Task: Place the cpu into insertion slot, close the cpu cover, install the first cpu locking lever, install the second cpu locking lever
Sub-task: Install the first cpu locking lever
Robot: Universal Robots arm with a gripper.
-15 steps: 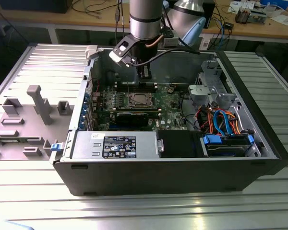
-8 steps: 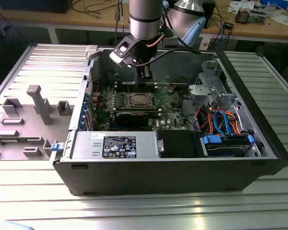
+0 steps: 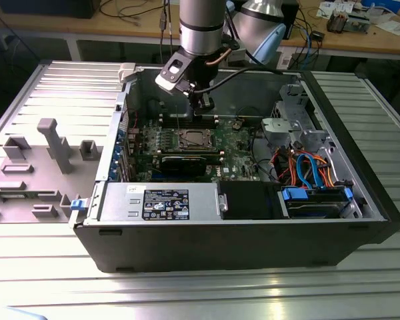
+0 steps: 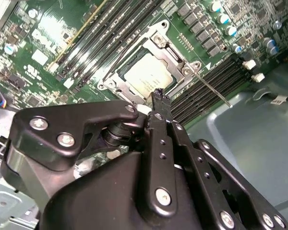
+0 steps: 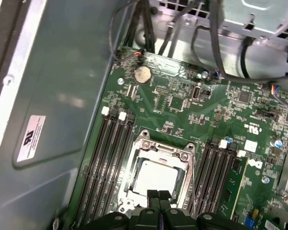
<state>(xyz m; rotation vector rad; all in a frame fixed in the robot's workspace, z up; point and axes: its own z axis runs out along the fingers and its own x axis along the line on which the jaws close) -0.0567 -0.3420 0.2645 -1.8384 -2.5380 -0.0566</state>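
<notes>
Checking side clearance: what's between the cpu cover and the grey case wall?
Long black memory slots, running beside the cpu cover, in the first wrist view.

The silver-grey tubular robot arm (image 3: pixel 201 23) stands vertical, its black wrist block (image 3: pixel 177 72) tilted to one side. The slim black gripper (image 3: pixel 201 101) points straight down, its two fingers (image 4: pixel 161 124) pressed flat together, tips meeting.

Second wrist view: the hand (image 4: pixel 158 95) hides the near side of the cpu cover (image 4: pixel 116 75). First wrist view: the picture's edge cuts off the hand, and its fingertips (image 5: pixel 153 195) mask the cpu cover's near rim. Exterior view: the cpu (image 3: pixel 190 140) is too small to judge its seating; the table (image 3: pixel 187 293) runs past the picture's edges.
</notes>
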